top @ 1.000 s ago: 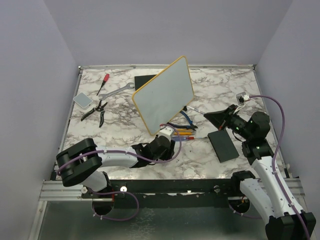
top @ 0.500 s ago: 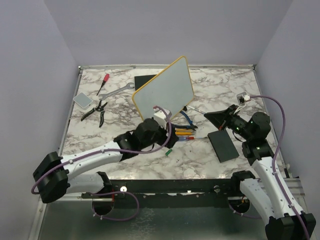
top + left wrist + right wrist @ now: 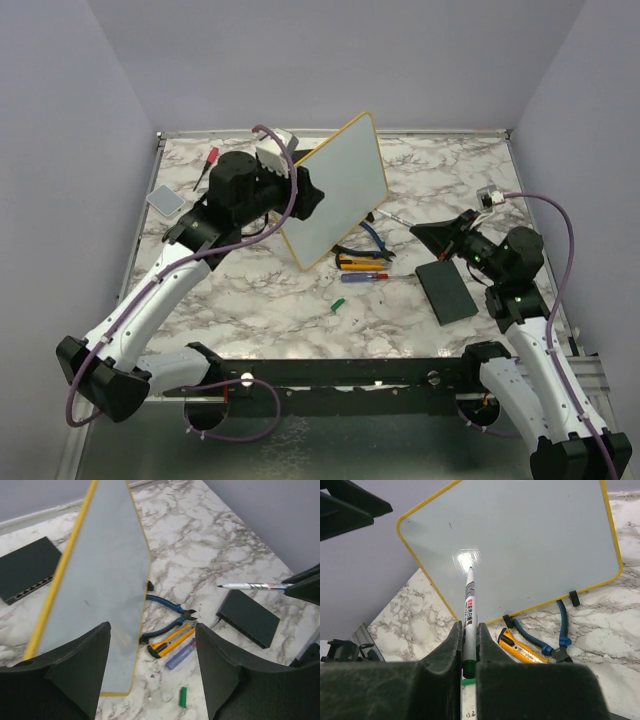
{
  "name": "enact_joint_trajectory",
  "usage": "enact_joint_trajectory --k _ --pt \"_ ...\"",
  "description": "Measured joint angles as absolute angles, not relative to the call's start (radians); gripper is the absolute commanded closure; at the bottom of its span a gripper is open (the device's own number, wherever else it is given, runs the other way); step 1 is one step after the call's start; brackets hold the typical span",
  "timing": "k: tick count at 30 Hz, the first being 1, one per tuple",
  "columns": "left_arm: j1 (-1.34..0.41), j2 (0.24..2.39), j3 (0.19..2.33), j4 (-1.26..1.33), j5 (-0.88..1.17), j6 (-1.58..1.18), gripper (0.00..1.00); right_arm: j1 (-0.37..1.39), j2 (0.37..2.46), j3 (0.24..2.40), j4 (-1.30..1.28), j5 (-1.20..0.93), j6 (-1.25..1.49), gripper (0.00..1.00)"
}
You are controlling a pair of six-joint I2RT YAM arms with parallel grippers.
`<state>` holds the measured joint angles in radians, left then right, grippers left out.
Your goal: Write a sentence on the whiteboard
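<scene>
The whiteboard [image 3: 335,190] stands tilted on small black feet at the table's middle, yellow-rimmed and blank. No sentence shows on its face in the right wrist view [image 3: 520,540]. My right gripper [image 3: 440,233] is shut on a white marker [image 3: 469,605] whose tip points at the board, a short way off it. The marker also shows in the top view [image 3: 395,218]. My left gripper [image 3: 303,196] is open and empty, raised by the board's left edge. The left wrist view shows the board's face at a slant beyond my open left gripper [image 3: 151,630].
Blue pliers [image 3: 375,240], a yellow utility knife [image 3: 360,265] and a green cap [image 3: 337,304] lie before the board. A black rectangle [image 3: 447,290] lies right, another [image 3: 285,160] behind the board. A screwdriver [image 3: 210,160], wrench [image 3: 235,182], grey pad [image 3: 165,199] and black pliers [image 3: 190,222] lie left.
My left arm has risen from low in front of the board's base to high beside its left edge. The green cap now shows on the table. The right arm has barely moved.
</scene>
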<state>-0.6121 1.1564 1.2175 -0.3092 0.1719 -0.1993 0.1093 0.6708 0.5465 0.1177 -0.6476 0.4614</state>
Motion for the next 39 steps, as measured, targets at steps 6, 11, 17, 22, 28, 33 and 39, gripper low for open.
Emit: enact_joint_trajectory --k 6,11,17,22,28,33,39 --pt "-0.389 1.166 1.269 -0.361 0.243 -0.155 0.3 0.109 0.676 0.546 0.131 -0.65 0.459 0.99" --pt "-0.202 1.161 1.241 -0.35 0.335 -0.16 0.29 0.109 0.732 0.547 0.199 -0.682 0.467 0.99" --pt "-0.076 1.132 1.062 -0.236 0.524 -0.221 0.3 0.134 0.844 0.58 0.287 -0.705 0.481 0.99" --pt "-0.059 1.121 0.956 -0.147 0.651 -0.249 0.33 0.219 0.967 0.63 0.374 -0.703 0.489 0.99" --pt "-0.058 1.113 0.908 -0.045 0.728 -0.27 0.54 0.355 1.126 0.718 0.482 -0.686 0.49 0.99" --pt "-0.055 1.114 0.884 0.004 0.752 -0.28 0.62 0.426 1.254 0.782 0.569 -0.672 0.493 0.99" --pt "-0.054 1.114 0.866 0.043 0.758 -0.284 0.64 0.466 1.368 0.831 0.627 -0.666 0.497 0.99"
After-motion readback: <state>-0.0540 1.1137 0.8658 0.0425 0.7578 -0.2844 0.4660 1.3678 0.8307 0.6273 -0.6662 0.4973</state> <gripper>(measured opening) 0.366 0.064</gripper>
